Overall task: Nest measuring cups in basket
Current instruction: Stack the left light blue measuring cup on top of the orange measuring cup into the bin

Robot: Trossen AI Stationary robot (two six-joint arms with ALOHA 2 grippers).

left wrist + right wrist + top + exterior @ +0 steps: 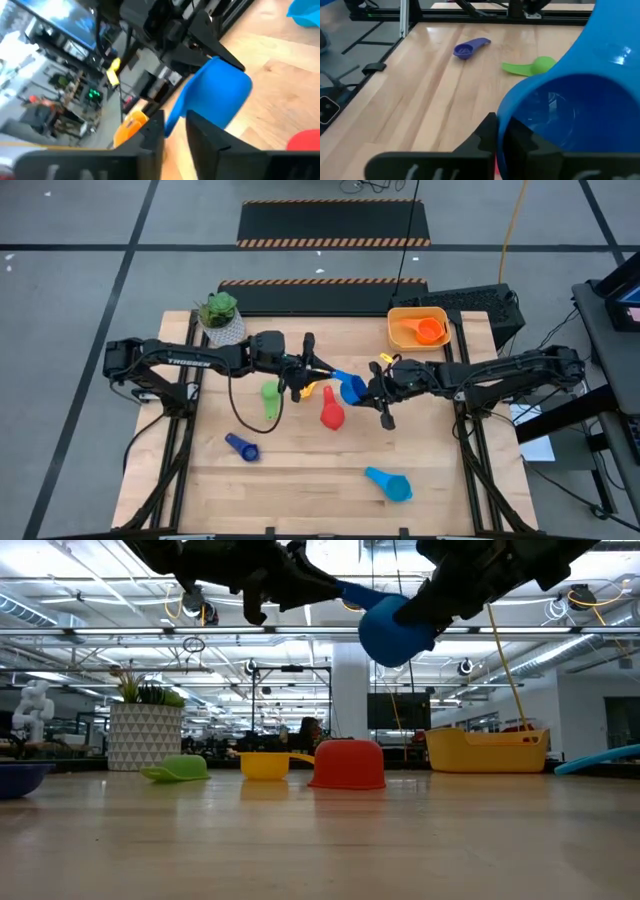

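The blue measuring cup (352,389) hangs in the air over the table's middle, between both grippers, also seen in the low view (395,628). My left gripper (318,377) is partly open around its handle and my right gripper (372,388) is shut on its bowl. Below lie the green cup (271,395), the yellow cup (310,390) and the red cup (331,412), the red one mouth down. The dark blue cup (241,447) and the light blue cup (388,483) lie nearer the near edge. The orange cup (430,331) sits in the yellow-orange basket (400,338). My left gripper has the blue cup's flat handle (175,112) between its two parted fingers, coming level from the table's left, along the handle. The cup is lifted clear of the table. My right gripper holds the bowl's rim (502,125), one finger (487,132) outside the wall and the other inside, coming from the table's right. The cup hangs clear, tilted.
A white pot with a green plant (220,320) stands at the far left corner. The basket sits at the far right corner. Bare wood lies along the near edge between the dark blue and light blue cups.
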